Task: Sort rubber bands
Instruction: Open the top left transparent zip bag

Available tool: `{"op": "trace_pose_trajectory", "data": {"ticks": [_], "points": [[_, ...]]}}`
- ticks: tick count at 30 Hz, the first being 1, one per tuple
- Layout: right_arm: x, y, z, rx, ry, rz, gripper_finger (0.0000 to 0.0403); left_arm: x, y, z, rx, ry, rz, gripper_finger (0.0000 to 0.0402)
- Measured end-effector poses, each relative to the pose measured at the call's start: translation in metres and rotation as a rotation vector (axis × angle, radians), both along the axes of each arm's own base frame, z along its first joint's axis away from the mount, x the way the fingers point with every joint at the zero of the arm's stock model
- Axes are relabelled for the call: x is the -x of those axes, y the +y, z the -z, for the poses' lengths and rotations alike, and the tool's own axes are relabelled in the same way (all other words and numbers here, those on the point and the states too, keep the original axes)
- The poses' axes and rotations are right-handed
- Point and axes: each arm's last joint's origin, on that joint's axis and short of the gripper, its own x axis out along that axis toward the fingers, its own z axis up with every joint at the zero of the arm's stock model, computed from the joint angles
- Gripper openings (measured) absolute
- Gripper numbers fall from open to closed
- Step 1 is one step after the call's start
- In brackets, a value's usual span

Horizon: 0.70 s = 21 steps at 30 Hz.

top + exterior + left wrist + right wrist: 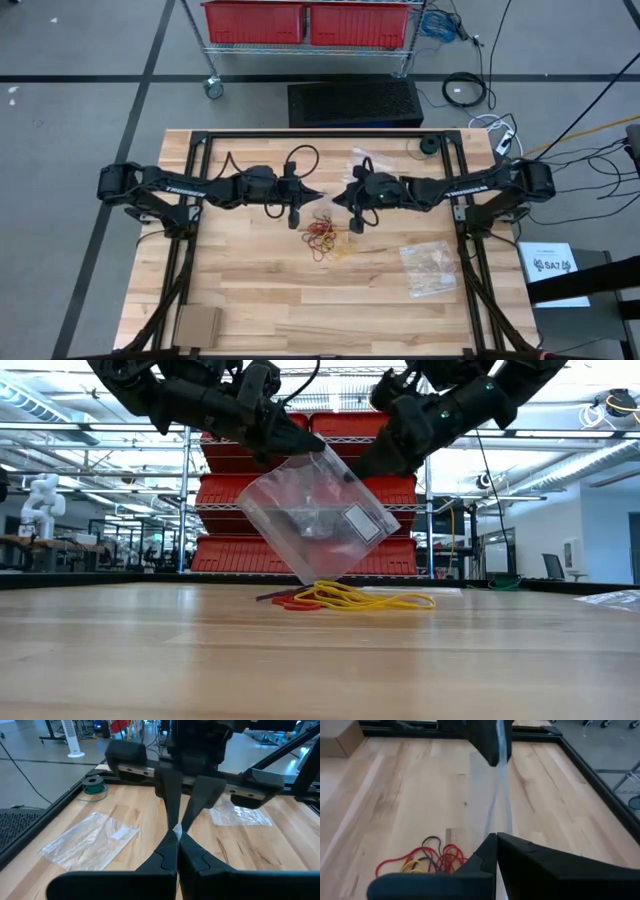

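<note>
Both dark two-finger grippers meeting above the middle of the pale wooden worktop (250, 290), left gripper (318, 193) and right gripper (336, 197) each clamped shut on opposite upper edges of one clear plastic zip bag with a white label (312, 520), hung tilted between them with its lowest corner just above the pile. Loose tangle of thin red, yellow and dark rubber bands (325, 236) lying on the worktop right under the bag, near the centre. Second clear plastic bag (430, 267) flat towards the right edge, small brown cardboard piece (197, 326) at the near left corner, dark green roll (429, 145) at the far right corner
</note>
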Motion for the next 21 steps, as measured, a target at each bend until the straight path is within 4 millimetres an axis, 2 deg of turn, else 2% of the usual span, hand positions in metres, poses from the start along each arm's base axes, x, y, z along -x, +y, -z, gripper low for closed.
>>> {"op": "trace_pose_trajectory", "data": {"ticks": [9, 17, 21], "points": [[-0.004, -0.001, -0.002, -0.071, -0.047, -0.038, 0.0000, 0.000, 0.000, -0.001, -0.001, -0.006, 0.000, 0.0000], [-0.007, -0.003, -0.006, -0.054, -0.111, -0.043, 0.0000, 0.000, 0.000, -0.002, -0.004, -0.023, -0.006, 0.0000], [-0.012, -0.002, 0.002, -0.084, -0.093, -0.057, 0.0000, 0.000, 0.000, -0.003, -0.005, -0.029, -0.006, 0.0000]]}}
